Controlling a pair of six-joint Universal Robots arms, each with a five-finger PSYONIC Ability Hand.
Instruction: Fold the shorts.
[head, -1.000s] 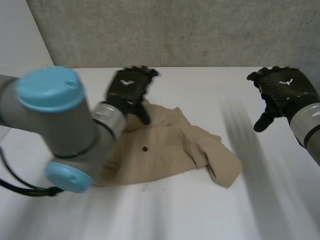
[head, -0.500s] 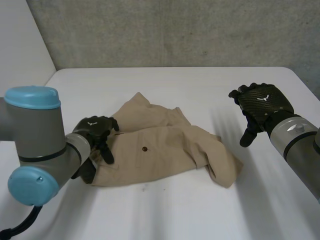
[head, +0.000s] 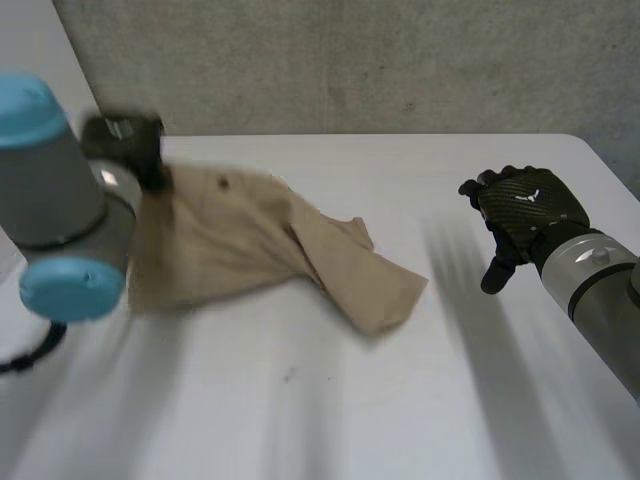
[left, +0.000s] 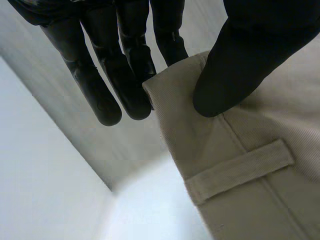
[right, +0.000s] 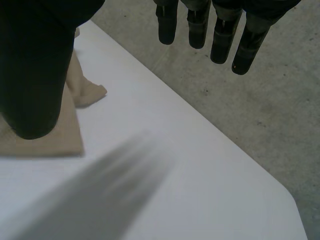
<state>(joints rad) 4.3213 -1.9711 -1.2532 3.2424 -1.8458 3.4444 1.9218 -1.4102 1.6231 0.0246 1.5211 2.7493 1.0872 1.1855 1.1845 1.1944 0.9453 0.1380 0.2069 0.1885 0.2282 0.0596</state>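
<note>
My left hand (head: 125, 140) has the tan shorts (head: 250, 240) pinched at 1 corner of the waistband (left: 170, 100). Its thumb is pressed onto the outer face and its fingers (left: 102, 95) sit behind the edge, with a belt loop (left: 240, 167) just beyond the thumb tip. That corner is held up off the white table (head: 400, 400).

From the grip the cloth hangs and trails away across the table towards my other arm, so the long axis of the shorts runs from the left hand out to the free leg end (head: 385, 295). That end lies flat on the table, the part of the garment farthest from the left hand.

My right hand (head: 525, 205) hovers above the table with its fingers loosely extended, grasping nothing. It is well apart from the shorts, and the leg end is the nearest bit of cloth to it, off on its thumb side.

I judge the next fold turns on that line: the right hand is the 1 placed to take the leg end, reaching thumb-side along the axis.
</note>
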